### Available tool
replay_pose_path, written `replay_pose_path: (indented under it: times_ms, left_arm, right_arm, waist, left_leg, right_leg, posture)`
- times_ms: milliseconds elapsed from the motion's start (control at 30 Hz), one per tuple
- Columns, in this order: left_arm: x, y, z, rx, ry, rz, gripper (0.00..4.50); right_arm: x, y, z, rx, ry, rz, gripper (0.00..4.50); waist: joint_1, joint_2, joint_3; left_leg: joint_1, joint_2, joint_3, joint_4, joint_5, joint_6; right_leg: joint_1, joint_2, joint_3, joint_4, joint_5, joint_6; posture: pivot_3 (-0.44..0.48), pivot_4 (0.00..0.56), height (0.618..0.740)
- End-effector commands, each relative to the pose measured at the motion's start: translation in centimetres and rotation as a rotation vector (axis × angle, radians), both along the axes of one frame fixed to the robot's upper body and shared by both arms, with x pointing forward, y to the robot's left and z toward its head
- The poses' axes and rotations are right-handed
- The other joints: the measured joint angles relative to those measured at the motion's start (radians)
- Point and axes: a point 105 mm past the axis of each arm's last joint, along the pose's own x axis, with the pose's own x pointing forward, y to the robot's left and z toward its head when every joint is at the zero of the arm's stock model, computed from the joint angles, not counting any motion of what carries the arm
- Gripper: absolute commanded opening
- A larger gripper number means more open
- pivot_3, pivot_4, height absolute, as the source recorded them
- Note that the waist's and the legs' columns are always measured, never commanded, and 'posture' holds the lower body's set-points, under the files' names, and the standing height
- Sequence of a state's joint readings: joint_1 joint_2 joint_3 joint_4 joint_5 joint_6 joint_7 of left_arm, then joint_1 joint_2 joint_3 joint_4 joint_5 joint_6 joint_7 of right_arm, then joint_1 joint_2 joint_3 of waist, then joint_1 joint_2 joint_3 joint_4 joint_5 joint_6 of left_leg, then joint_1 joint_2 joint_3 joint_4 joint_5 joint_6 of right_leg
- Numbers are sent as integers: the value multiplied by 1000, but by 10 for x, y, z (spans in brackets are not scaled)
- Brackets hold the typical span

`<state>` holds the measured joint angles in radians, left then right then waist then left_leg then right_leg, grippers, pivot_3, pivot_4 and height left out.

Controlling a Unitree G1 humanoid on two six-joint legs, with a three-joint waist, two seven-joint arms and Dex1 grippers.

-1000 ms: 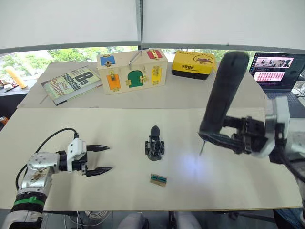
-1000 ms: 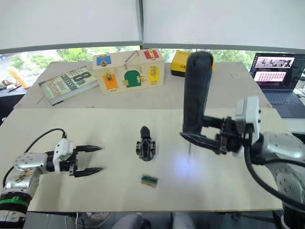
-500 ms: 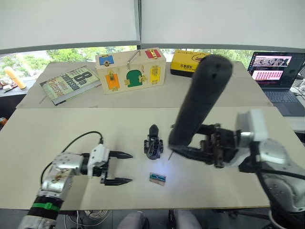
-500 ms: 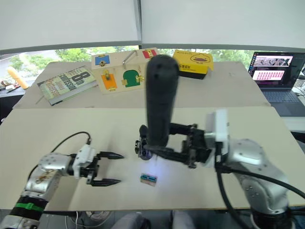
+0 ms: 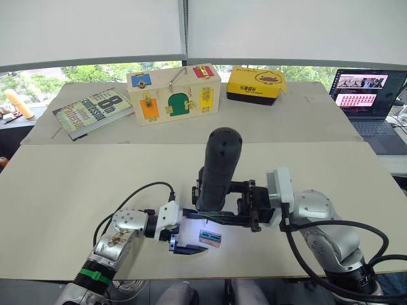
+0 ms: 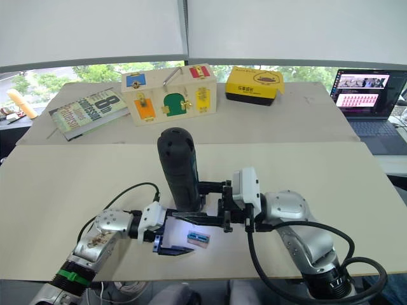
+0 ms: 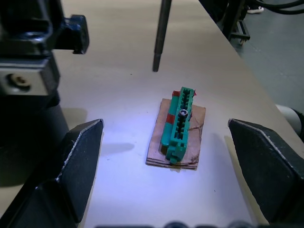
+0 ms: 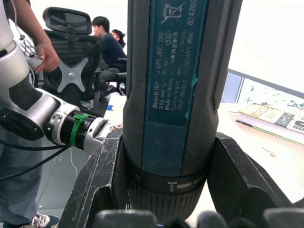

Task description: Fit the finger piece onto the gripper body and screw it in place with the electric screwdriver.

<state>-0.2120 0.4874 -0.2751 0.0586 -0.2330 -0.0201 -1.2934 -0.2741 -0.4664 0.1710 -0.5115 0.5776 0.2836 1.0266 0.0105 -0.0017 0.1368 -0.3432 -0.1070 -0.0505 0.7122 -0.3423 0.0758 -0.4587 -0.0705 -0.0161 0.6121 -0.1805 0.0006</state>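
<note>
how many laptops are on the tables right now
1. The laptop sits open on the far table's right end, right of the yellow case. Others may lie beyond the picture's edge.

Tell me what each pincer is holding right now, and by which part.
The right pincer grips the electric screwdriver round its lower barrel, just above the bit end. The left pincer is open, holding nothing, straddling the green block.
</note>
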Motion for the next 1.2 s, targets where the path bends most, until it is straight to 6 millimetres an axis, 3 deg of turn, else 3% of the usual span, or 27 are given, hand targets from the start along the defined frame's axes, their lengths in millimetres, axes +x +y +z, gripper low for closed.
replay_pose_path:
  times_ms: [33, 467, 1200]
  left_arm:
    - [-1, -2, -2, 16, -14, -16, 4439]
    - [-2, -5, -10, 43, -6, -17, 4439]
    - [-2, -6, -15, 45, 0, -10, 4439]
  right_arm:
    - [-7, 2, 12, 34, -79, 40, 1912]
    - [-10, 0, -4, -33, -23, 59, 1912]
    - [-7, 0, -12, -56, -3, 63, 1912]
  waist:
    - [0, 0, 0]
    - [2, 0, 0]
    - [5, 0, 0]
  left_leg:
    - [0, 0, 0, 0, 0, 0]
    - [2, 0, 0, 0, 0, 0]
    - [5, 0, 0, 0, 0, 0]
  right_leg:
    - [0, 0, 0, 0, 0, 0]
    - [2, 0, 0, 0, 0, 0]
    - [4, -1, 1, 1, 0, 0]
  posture:
    - [0, 150, 740]
    - [0, 150, 740]
    - [0, 150, 740]
